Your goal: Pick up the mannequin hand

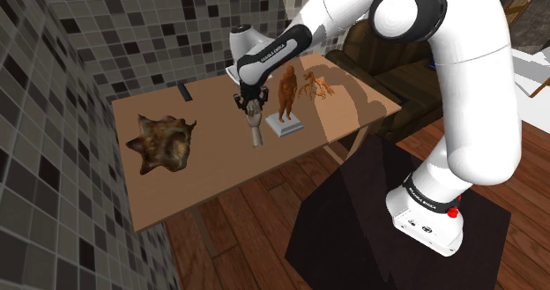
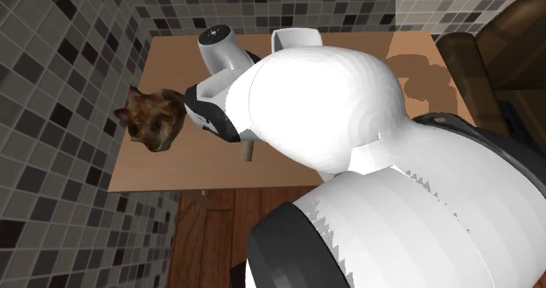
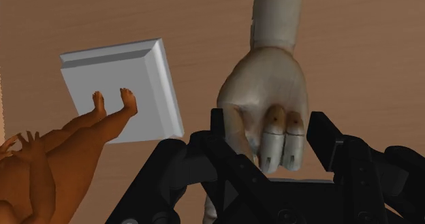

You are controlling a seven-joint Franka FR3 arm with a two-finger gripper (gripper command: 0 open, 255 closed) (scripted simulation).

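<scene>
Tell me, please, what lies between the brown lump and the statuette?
The shoulder view shows the mannequin hand there, with the gripper at its top; the rest of that stretch of table is bare.

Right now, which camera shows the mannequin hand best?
The wrist view: the mannequin hand appears close up, curled fingers and wrist, at the robot's hand. The shoulder view shows it small, under the robot's hand beside a brown figurine. The second exterior view shows its wrist end below the arm.

A brown figurine [image 1: 287, 90] stands on a grey base [image 1: 286, 128]; a spiky mottled lump [image 1: 161, 142] lies well apart.
</scene>
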